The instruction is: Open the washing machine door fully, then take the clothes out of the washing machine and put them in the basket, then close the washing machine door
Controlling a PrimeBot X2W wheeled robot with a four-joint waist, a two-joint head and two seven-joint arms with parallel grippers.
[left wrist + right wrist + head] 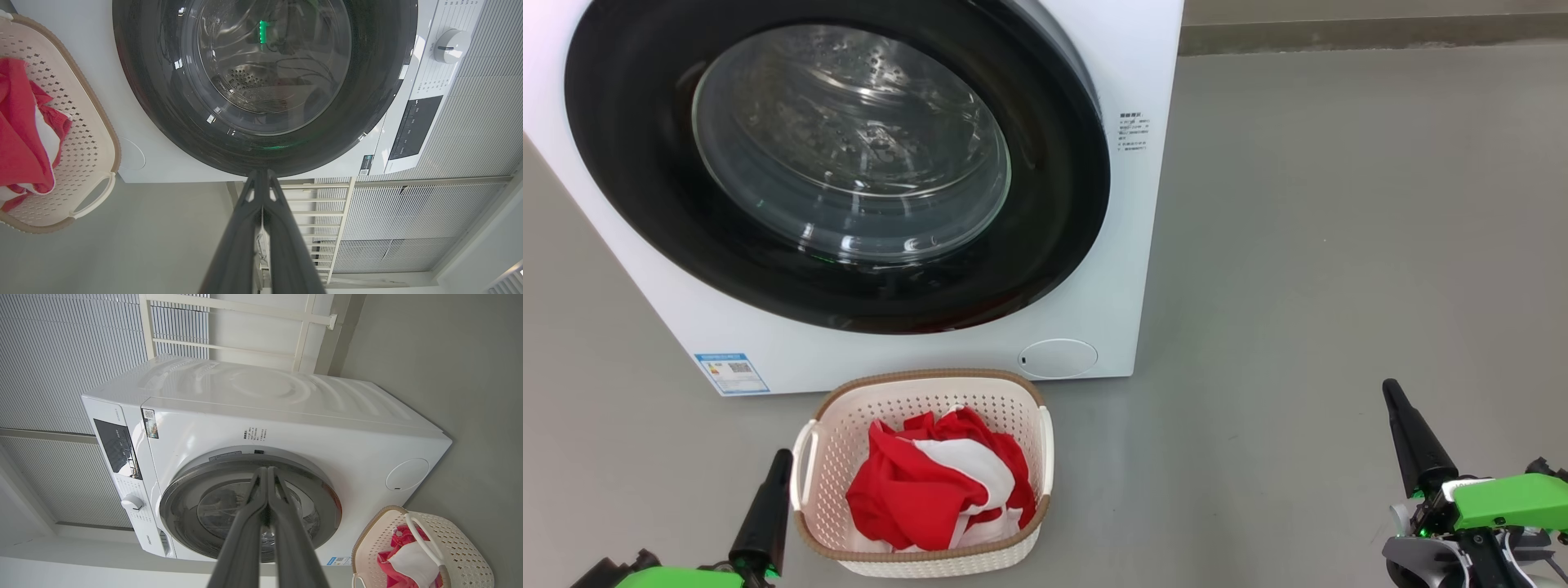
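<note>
The washing machine (pixel 1143 245) stands before me, its round black-rimmed door (pixel 1045 245) shut flat against the front; through the glass I see bare steel drum. The red and white clothes (pixel 939 490) lie heaped in the cream basket (pixel 1045 445) on the floor just in front of the machine. My left gripper (pixel 783 457) is shut and holds nothing, its tip beside the basket's left handle. My right gripper (pixel 1390 388) is shut and holds nothing, well to the right over bare floor. The wrist views show the door (pixel 367 106) (pixel 327 506), the basket (pixel 94 196) (pixel 461 547) and the clothes (pixel 16 139) (pixel 408 561).
Grey floor (pixel 1339 245) stretches right of the machine to a wall base at the back. The machine's control panel (pixel 116 449) and dial (pixel 131 502) show in the right wrist view. A white railing (pixel 339 212) and ribbed wall panels stand behind.
</note>
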